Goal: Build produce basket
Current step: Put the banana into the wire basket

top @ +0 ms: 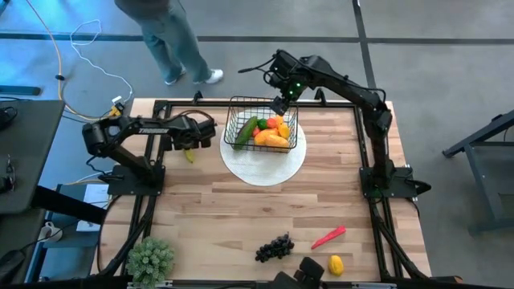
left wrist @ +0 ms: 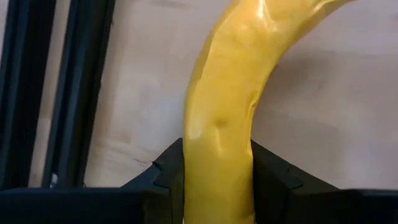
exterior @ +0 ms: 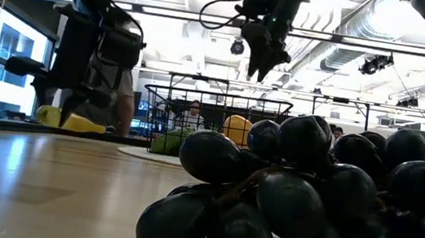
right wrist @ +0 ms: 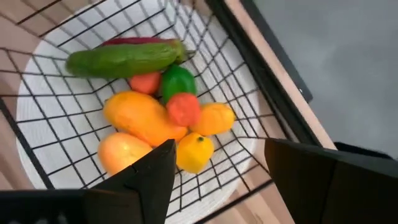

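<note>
The black wire basket (top: 241,108) stands on a round white plate (top: 265,164) at the table's far middle. It holds a green cucumber (right wrist: 124,57), orange mangoes (right wrist: 143,115), a lemon (right wrist: 194,152) and other small produce. My right gripper (right wrist: 217,149) hangs open above the basket's far right corner (top: 281,102), with nothing between its fingers. My left gripper (top: 189,144) is left of the basket, shut on a yellow banana (left wrist: 230,93). Dark grapes (top: 274,247), a red chili (top: 328,237) and a yellow fruit (top: 336,264) lie near the front edge. My left gripper pinches the banana around its middle (left wrist: 217,155) between its two fingers (left wrist: 166,180), one on each side. The fingers slant steeply down from above, and the banana runs on past their tips over the wood. Whether it is clear of the table, I cannot tell.
A green bushy plant (top: 150,258) stands at the near left corner. A person (top: 173,40) stands beyond the far edge. Black frame rails (left wrist: 74,93) run along the left side, close to the banana. Bare wood (top: 241,213) lies between the plate and the front produce.
</note>
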`<state>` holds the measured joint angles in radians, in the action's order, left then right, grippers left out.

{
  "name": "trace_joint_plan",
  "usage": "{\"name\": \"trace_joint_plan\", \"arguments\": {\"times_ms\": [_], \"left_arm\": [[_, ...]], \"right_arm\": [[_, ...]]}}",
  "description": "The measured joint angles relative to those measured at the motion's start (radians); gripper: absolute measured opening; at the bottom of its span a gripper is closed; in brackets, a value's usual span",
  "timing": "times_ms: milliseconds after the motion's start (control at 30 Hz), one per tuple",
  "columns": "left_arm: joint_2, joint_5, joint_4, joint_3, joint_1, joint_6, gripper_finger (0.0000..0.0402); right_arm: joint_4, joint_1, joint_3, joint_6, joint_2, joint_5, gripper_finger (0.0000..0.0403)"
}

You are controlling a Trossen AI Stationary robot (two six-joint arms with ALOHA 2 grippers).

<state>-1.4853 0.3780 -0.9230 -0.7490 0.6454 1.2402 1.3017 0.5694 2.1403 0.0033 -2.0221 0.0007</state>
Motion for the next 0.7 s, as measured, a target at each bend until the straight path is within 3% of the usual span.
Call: {"name": "trace_joint_plan", "arguments": {"times_ms": [333, 700], "left_arm": [[0.196, 0.026, 0.052, 0.0, 0.056, -0.151, 0.0113], [0.398, -0.037, 0.368, 0.0, 0.057, -0.413, 0.0113]], "right_arm": [[0.018, -0.004, 0.0, 0.096, 0.065, 0.034, 0.0227], [0.025, -0.028, 0.0, 0.177, 0.104, 0.056, 0.0227]]}}
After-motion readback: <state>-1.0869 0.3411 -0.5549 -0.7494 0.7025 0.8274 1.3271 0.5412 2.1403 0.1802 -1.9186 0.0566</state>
